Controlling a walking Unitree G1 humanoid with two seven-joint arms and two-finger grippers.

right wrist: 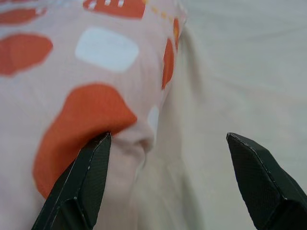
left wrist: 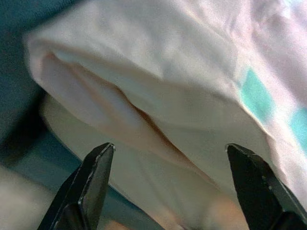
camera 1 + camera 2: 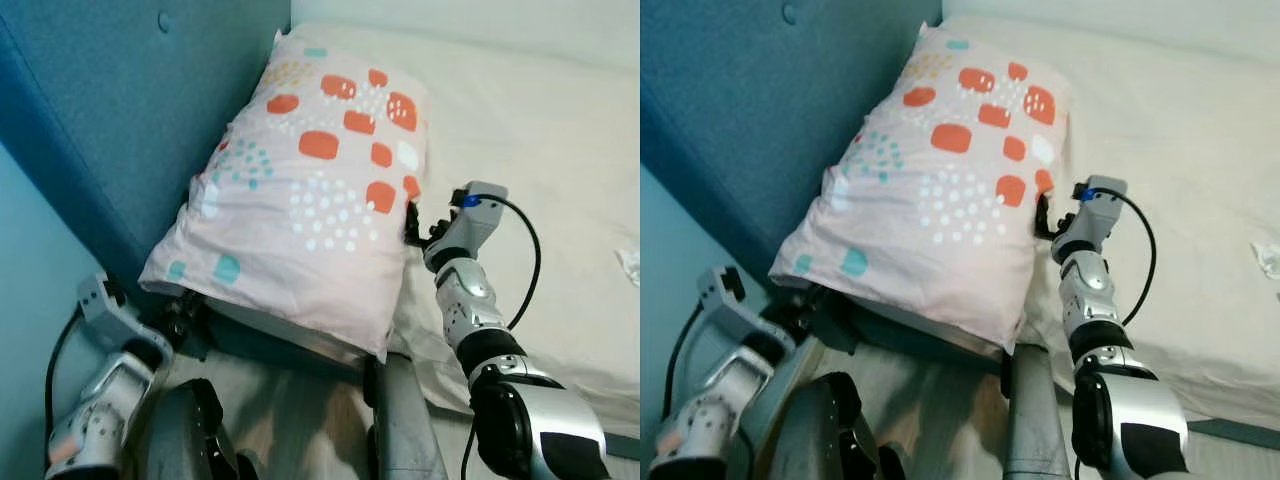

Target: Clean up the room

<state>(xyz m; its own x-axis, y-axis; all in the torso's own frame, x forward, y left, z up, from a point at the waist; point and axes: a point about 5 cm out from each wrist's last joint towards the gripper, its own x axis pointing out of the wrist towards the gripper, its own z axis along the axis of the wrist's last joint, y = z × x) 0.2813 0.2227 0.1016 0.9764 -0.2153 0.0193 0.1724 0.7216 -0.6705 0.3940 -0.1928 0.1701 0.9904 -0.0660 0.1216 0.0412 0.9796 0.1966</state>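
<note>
The soft, light pillow (image 3: 305,180) lay at the bed's (image 3: 540,160) head, left claw (image 2: 168,182) spread at seven o'clock, right claw (image 1: 168,177) spread at three, best pinched at the edges.

A pale pink pillow with orange and teal patches (image 3: 940,190) leans against the blue padded headboard (image 3: 750,110), the right gripper (image 3: 1044,222) apparently touching its edge.

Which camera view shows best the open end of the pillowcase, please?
The left wrist view: the pillow has its open end right before the left gripper, whose fingers stand wide apart, and the folded hem is plain. Both eye views show that end small, at the lower left corner. The right wrist view shows the pillow's orange-spotted side by the sheet.
</note>
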